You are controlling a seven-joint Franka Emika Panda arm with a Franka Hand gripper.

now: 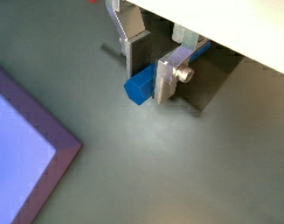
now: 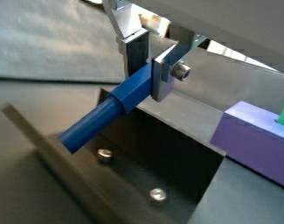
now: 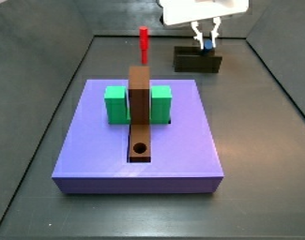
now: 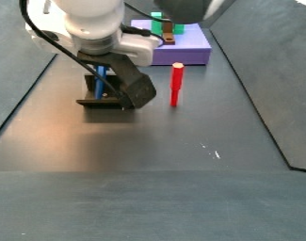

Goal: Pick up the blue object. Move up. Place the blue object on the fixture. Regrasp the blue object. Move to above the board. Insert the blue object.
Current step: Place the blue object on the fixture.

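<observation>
The blue object (image 2: 109,112) is a slim blue peg, and my gripper (image 2: 150,70) is shut on its upper part, one silver finger on each side. Its free end slants down over the fixture (image 2: 155,162), a dark bracket with two screws in its base plate. In a wrist view the blue object (image 1: 139,86) pokes out between the fingers of the gripper (image 1: 151,74). In both side views the gripper (image 3: 205,39) (image 4: 104,73) hangs right above the fixture (image 3: 199,62) (image 4: 107,98) with the blue object (image 3: 201,42) (image 4: 103,83) between its fingers. The board (image 3: 180,141) is a purple platform lying nearer the camera.
A thin red peg (image 3: 144,43) (image 4: 177,85) stands upright on the floor beside the fixture. The board carries green blocks (image 3: 115,104) and a brown strip (image 3: 138,112) with a round hole. The board's corner (image 1: 27,144) (image 2: 255,140) lies close to the gripper. Tray walls rim the floor.
</observation>
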